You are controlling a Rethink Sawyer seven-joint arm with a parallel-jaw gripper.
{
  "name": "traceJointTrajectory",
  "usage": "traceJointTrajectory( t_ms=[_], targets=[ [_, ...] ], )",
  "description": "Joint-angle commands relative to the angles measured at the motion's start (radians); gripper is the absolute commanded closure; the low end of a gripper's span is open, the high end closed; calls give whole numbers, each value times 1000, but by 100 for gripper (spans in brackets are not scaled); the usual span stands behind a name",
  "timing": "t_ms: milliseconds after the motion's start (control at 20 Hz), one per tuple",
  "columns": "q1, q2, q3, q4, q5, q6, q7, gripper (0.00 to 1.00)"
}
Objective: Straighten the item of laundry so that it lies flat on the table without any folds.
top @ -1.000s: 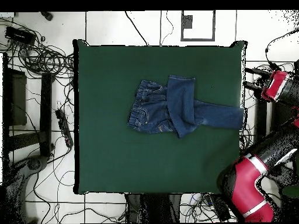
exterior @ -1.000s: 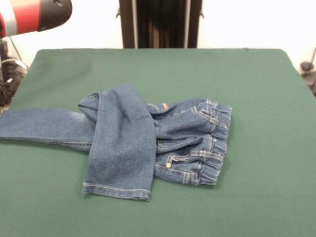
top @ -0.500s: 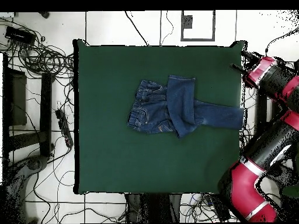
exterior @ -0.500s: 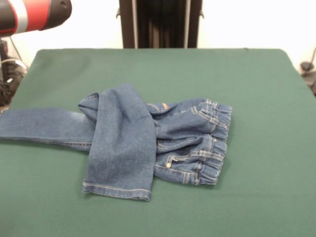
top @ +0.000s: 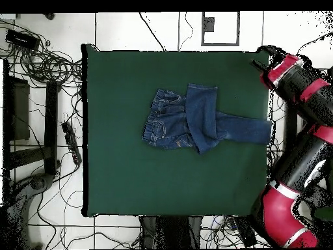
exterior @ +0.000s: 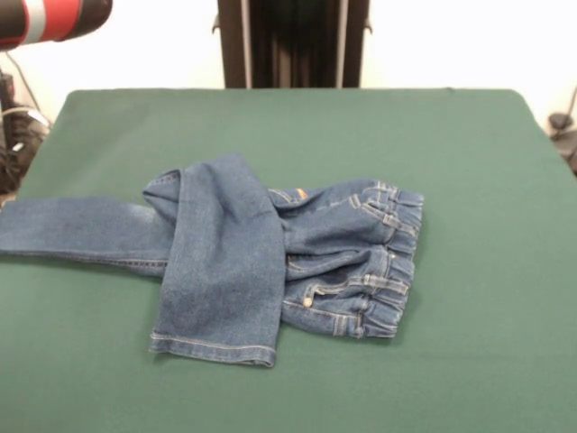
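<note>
Green felt covers the table (exterior: 469,271), and we see the jeans (exterior: 270,262) lying near its middle, crumpled. We use the gathered waistband (exterior: 397,262) as our landmark. In the front view one leg (exterior: 221,271) is folded across the seat just beside the waistband, with its hem (exterior: 212,349) toward the table's near edge. We find the other leg (exterior: 77,230) running straight away from the waistband to the table's side edge, where its end passes out of view. We see the red and black arm (top: 296,78) well away from the waistband, beyond that same side edge in the overhead view. We can tell that its claw is released, not clenched.
</note>
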Motion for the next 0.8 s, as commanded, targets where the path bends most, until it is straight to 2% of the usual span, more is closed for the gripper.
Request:
traceJointTrajectory(
  t_ms=[50,100,250,350,550,700,800],
  targets=[
    [78,-80,-301,-31,143,67,442,0],
    [86,-104,-323,-37,148,88,443,0],
    [128,-206,-395,-56,82,151,489,0],
    [166,-269,-458,-82,89,193,519,0],
    [205,-318,-520,-123,86,294,511,0],
    [214,-336,-545,-130,89,321,505,0],
    [231,-364,-580,-139,121,331,516,0]
  ],
)
